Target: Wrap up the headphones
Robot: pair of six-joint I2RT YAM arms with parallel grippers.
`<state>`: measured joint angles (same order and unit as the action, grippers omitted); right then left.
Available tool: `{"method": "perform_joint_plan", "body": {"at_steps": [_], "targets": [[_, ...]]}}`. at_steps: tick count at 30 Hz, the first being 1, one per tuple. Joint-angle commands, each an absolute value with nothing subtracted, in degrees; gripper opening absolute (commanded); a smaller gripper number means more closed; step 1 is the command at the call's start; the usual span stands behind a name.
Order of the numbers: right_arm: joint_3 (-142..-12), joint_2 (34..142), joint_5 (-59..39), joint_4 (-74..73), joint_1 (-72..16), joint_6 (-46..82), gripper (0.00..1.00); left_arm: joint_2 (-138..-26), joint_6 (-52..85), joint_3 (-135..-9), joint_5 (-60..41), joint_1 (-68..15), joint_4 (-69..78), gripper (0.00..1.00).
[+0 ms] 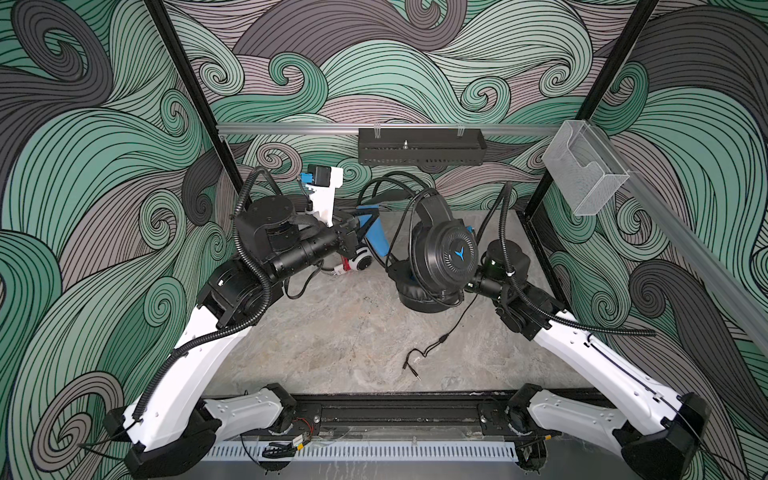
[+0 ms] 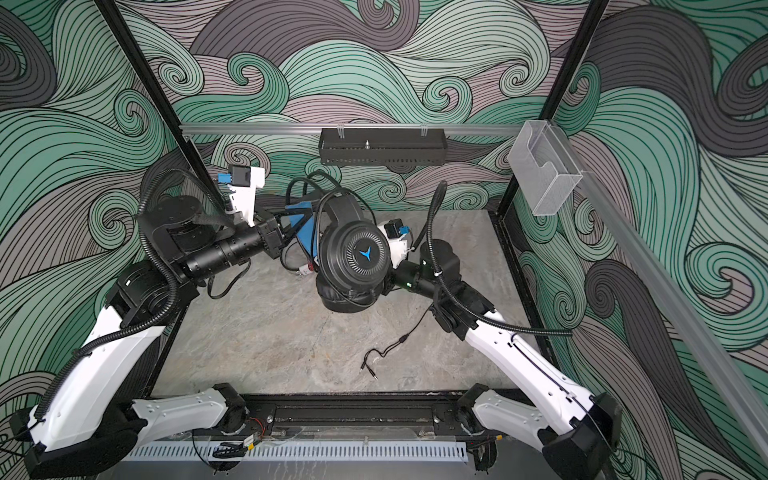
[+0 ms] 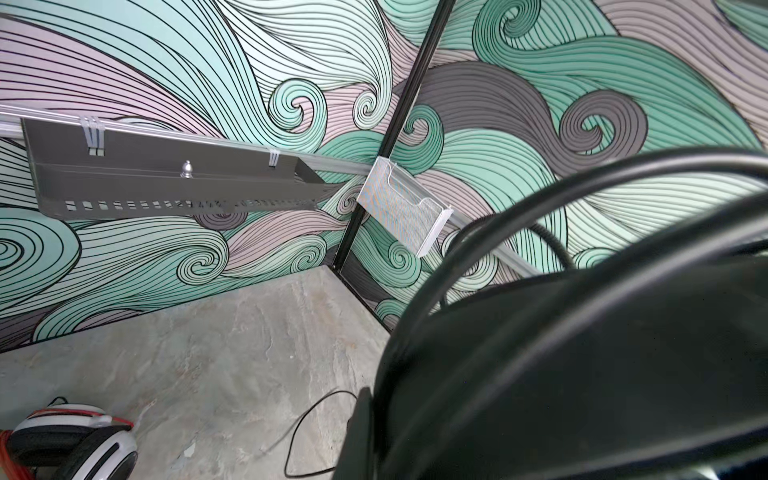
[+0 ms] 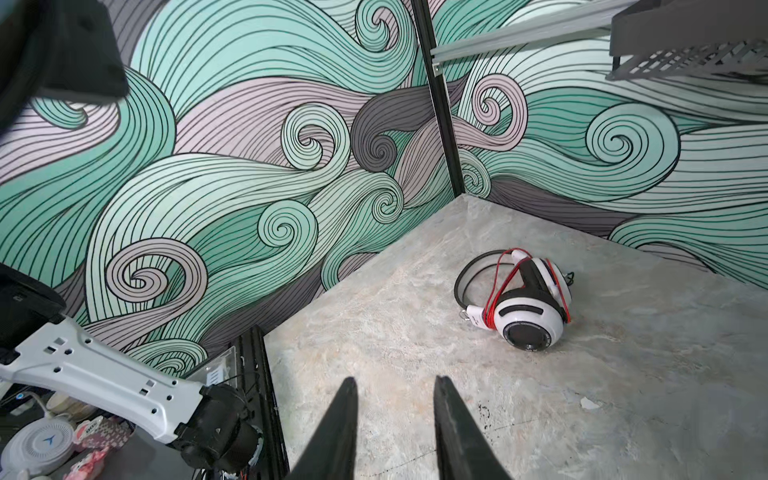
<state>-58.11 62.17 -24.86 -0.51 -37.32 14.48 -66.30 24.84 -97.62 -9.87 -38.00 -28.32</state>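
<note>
The black headphones (image 1: 451, 253) (image 2: 365, 253), with a blue mark on the cup, are held up off the table between the two arms. Their black cable (image 1: 432, 345) trails down to plugs lying on the table. My left gripper (image 1: 374, 226) (image 2: 303, 226) is shut against their band and looped cable, which crowd the left wrist view (image 3: 582, 353); which of the two it pinches is hidden. My right gripper (image 4: 395, 380) is open with nothing between its jaws, behind the black pair in both top views. The white headphones (image 4: 528, 303) (image 1: 361, 259) lie on the table with red cable wound around them.
A black perforated tray (image 1: 419, 151) hangs on the back rail. A silver wire-mesh holder (image 1: 582, 174) is fixed to the right rail. The arm bases sit on a black rail (image 1: 399, 411) at the table's front edge. Black corner posts stand at the back.
</note>
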Motion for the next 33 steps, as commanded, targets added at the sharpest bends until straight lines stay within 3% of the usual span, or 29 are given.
{"method": "perform_joint_plan", "body": {"at_steps": [1,14,21,29,33], "targets": [[-57.16,62.23,-26.39,-3.63,-36.94,16.34,0.27,-67.21,31.28,-101.00,-6.85,-38.23,-21.04,0.00],[-52.36,63.55,-24.35,-2.63,-36.19,17.05,0.19,-68.64,41.68,-103.13,8.59,-38.22,-17.02,0.00],[-55.92,67.52,-17.09,8.71,-36.16,14.19,0.01,-71.12,45.18,-106.21,14.69,-38.23,-15.74,0.00],[-58.04,70.67,-15.28,14.75,-37.02,12.76,0.00,-73.74,47.86,-108.22,21.52,-38.23,-14.96,0.00],[-59.54,71.88,-14.16,17.32,-38.09,11.97,0.00,-76.98,50.27,-111.01,20.05,-37.62,-13.58,0.00]]}}
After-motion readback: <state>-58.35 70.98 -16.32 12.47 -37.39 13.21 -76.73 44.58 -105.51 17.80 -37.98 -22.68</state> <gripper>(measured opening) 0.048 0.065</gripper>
